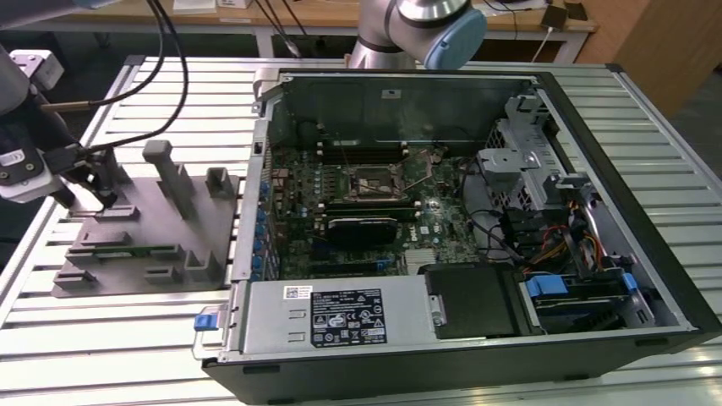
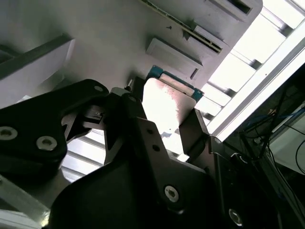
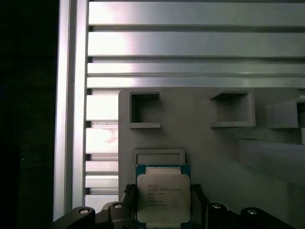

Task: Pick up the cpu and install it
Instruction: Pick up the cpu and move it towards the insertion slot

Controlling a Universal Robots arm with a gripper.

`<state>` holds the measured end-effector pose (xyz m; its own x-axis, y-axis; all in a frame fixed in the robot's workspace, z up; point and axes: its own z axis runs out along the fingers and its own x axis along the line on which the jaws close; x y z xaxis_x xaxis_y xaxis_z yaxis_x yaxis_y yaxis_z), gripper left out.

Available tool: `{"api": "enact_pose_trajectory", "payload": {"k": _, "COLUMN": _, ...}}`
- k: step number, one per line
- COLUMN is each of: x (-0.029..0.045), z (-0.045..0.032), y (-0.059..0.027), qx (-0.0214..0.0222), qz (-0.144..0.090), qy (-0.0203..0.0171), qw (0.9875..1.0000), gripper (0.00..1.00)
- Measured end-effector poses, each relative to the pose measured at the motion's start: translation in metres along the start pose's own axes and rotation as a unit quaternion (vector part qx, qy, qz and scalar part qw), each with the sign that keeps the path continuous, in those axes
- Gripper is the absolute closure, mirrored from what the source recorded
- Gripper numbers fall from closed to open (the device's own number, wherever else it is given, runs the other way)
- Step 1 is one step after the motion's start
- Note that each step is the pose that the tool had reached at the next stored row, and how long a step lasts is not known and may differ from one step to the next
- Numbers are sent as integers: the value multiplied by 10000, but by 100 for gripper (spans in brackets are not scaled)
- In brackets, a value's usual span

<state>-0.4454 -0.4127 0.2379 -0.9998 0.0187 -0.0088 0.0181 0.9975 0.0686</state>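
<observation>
The cpu (image 3: 163, 198), a flat square chip with a silvery top plate and a blue-green rim, sits between the two black fingers (image 3: 198, 202) of my gripper (image 3: 163, 206), which is shut on it. In the second wrist view its silvery top plate shows between the same fingers (image 2: 194, 125). It hangs just off a shallow square recess (image 3: 159, 155) in the grey fixture block (image 3: 200, 143). In the exterior view my gripper (image 1: 95, 193) is at the exterior view's left, over that block (image 1: 147, 245). The motherboard socket (image 1: 378, 182) lies inside the open computer case.
The open computer case (image 1: 587, 110) takes up the middle and the exterior view's right, with a power supply (image 1: 338, 313) at its front and cables and a drive cage (image 1: 530, 169) beside the board. Upright posts (image 1: 169, 173) rise from the fixture block. The table is of ribbed aluminium slats (image 3: 190, 45).
</observation>
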Motion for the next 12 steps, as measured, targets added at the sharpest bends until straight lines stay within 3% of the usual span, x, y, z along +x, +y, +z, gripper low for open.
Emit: {"api": "enact_pose_trajectory", "payload": {"k": 12, "x": -2, "z": -257, "y": 18, "qx": 0, "qz": -1, "qy": -14, "qw": 10000, "gripper": 46}}
